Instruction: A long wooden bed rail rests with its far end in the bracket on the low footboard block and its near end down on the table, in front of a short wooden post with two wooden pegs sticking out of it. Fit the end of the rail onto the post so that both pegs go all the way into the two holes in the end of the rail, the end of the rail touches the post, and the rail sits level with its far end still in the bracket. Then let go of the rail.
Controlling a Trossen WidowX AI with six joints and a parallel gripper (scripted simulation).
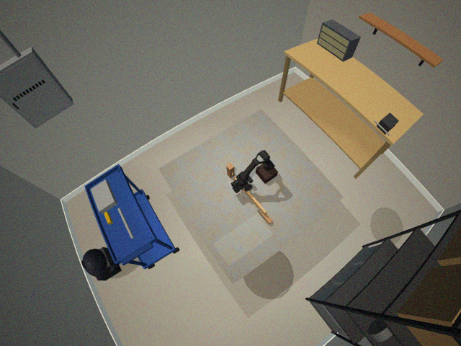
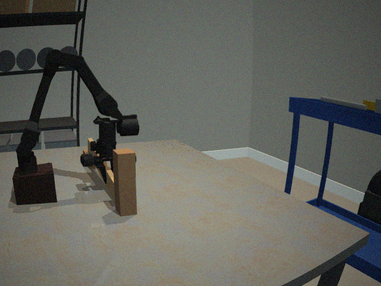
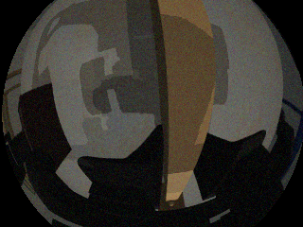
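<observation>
Gripping the rail (image 3: pixel 184 89) across its narrow sides near its low end, the pincer (image 3: pixel 172 183) is clamped on the wood, with dark fingers flanking it in the wrist view. The rail slopes from that low end on the counter (image 2: pixel 215 215), just short of the post (image 2: pixel 124 181), to the footboard block (image 1: pixel 265 216), where its far end appears seated. It looks stiff, long and light, so a hold this close to the end should steer the holes well, though the smooth faces might slip or twist.
</observation>
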